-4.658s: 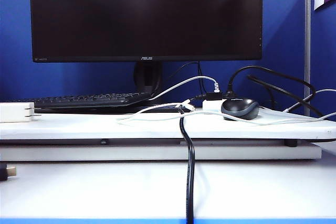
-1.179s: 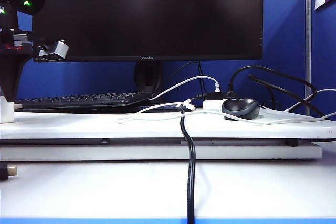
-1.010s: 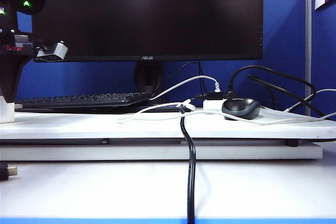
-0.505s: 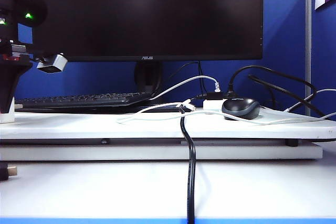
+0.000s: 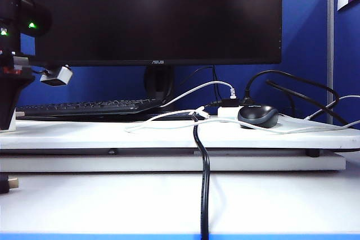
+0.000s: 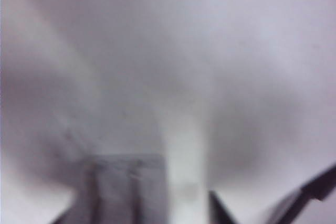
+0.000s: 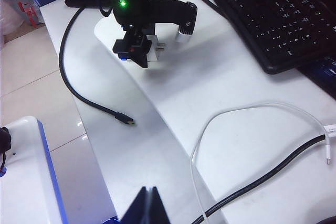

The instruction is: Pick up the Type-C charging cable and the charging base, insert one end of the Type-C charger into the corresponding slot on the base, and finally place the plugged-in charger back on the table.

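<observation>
— Which of our arms is nearer what?

— Closest to us, our right claw (image 7: 149, 204) is pressed together, holding nothing, and hangs off the front of the worktop (image 7: 210, 82). Just beyond it the Type-C charging cable (image 7: 247, 107) loops across the worktop, beside a thick black cable (image 7: 262, 179). So we judge the cable is the right arm's job.

— And the charging base (image 7: 154, 52)?

— Farther off, at the worktop's left end, directly under our left claw (image 7: 139, 60). It lies with its prongs pointing towards the keyboard (image 7: 273, 14).

— Is the left claw spread or pinching?

— Spread, though its wrist view is a white blur. Since it sits straight over the base, we judge the coming move a plain downward grasp.
</observation>
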Robot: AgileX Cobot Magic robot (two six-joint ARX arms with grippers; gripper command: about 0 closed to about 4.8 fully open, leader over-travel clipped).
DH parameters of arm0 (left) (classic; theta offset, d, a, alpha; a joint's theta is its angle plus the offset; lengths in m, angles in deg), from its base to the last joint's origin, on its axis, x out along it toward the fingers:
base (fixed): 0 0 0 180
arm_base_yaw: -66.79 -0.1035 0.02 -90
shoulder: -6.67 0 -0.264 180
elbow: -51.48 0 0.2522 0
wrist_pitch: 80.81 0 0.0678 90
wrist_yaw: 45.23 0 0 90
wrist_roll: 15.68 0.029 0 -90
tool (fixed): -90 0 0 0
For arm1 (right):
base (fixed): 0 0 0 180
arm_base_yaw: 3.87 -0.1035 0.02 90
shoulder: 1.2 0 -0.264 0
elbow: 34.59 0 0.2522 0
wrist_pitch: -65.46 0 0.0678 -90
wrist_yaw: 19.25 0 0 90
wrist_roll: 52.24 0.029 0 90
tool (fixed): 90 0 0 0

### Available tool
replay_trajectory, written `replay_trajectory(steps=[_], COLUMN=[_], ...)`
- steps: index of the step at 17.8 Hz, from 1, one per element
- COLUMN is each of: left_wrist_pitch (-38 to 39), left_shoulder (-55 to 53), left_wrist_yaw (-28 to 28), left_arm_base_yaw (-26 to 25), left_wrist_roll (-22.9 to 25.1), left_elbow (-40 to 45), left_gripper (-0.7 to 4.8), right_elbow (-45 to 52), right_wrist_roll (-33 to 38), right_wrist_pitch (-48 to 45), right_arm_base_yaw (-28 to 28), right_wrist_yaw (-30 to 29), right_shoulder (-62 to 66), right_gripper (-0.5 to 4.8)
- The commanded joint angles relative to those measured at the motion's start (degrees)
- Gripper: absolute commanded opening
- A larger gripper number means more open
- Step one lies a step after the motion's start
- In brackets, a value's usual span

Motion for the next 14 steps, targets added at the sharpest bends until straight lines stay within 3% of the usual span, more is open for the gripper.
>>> replay_trajectory(steps=[1,4,5,6,10,14], left_wrist_pitch=[-1.29,-1.68,-1.79,-1.79,-1.86,-1.77], left_shoulder=[-0.02,-0.02,-0.02,-0.02,0.31,1.92], left_wrist_yaw=[0.42,0.35,0.28,0.28,-1.18,-15.02], left_arm_base_yaw=[-0.02,0.00,0.00,0.00,0.00,0.00], left_wrist_roll=[0.31,0.20,0.15,0.13,-2.38,-9.73], left_elbow=[0.17,0.15,0.15,0.15,-0.13,-4.11], left_gripper=[1.80,1.28,0.33,0.04,-0.06,-0.06], right_elbow=[-0.17,-0.17,-0.17,-0.17,-0.17,-0.17], right_wrist_roll=[-0.31,-0.31,-0.31,-0.31,-0.26,3.13], right_wrist_pitch=[-0.52,-0.52,-0.52,-0.52,-0.50,-0.35], right_arm_base_yaw=[-0.04,-0.04,-0.04,-0.04,-0.04,-0.02], right_wrist_yaw=[-0.35,-0.33,-0.33,-0.33,-0.31,-0.26], right_shoulder=[-0.20,-0.20,-0.20,-0.20,-0.20,-0.20], right_gripper=[-0.01,-0.01,-0.01,-0.01,-0.01,-0.01])
